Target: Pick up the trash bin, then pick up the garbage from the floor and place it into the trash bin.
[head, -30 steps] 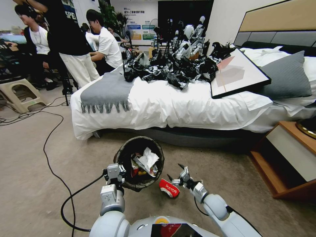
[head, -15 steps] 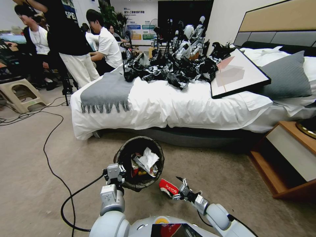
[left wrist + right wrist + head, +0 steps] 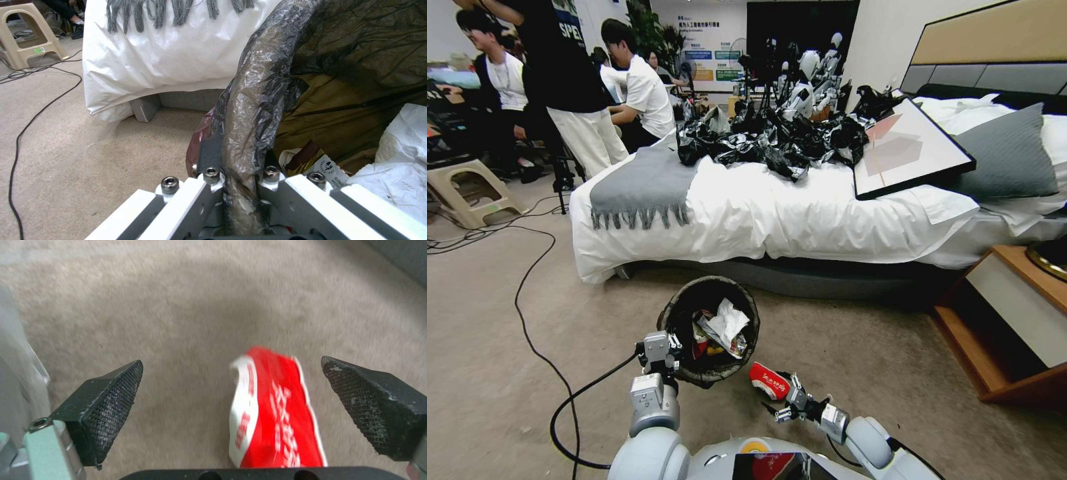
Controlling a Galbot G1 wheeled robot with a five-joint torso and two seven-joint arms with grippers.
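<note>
The trash bin (image 3: 710, 331), lined with a black bag, is held just off the carpet in front of me. My left gripper (image 3: 672, 345) is shut on its near rim; the left wrist view shows the gripper (image 3: 240, 186) clamped on the bag-covered rim (image 3: 253, 110). Inside lie a white tissue (image 3: 727, 320) and several wrappers (image 3: 320, 165). A red-and-white snack wrapper (image 3: 770, 381), garbage, lies flat on the carpet right of the bin. My right gripper (image 3: 782, 399) hangs open low at its near side. In the right wrist view the wrapper (image 3: 276, 413) lies between the spread fingers (image 3: 111, 403).
A white-sheeted bed (image 3: 774, 213) stands behind the bin, carrying a black plastic heap (image 3: 774, 143) and a framed picture (image 3: 907, 150). A wooden nightstand (image 3: 1014, 320) is at the right. A black cable (image 3: 537, 347) runs over the carpet at the left, near a plastic stool (image 3: 467, 190).
My right gripper has come down and back toward me, from above the wrapper's right side to low at its near edge, still open. Bin and left gripper unchanged.
</note>
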